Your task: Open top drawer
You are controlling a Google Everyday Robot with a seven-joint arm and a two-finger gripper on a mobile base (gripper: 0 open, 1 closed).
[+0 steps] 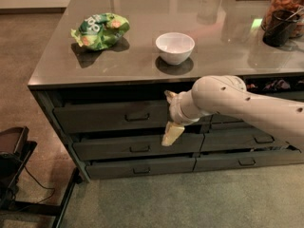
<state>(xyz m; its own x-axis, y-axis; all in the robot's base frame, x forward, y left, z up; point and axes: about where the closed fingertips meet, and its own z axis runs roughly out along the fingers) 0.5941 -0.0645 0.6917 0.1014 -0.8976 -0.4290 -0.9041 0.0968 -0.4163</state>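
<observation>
Claw (171, 127) angled downward before the top drawer (107, 118), arm (247, 103) outstretched behind it.

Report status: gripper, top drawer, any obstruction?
Gripper at top drawer front, right of its pull, not on it. Drawer looks shut. Nothing between gripper and pull.

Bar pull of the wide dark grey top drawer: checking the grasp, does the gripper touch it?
Apart. Camera view shows the gripper right of the bar pull, bare drawer front between them.
</observation>
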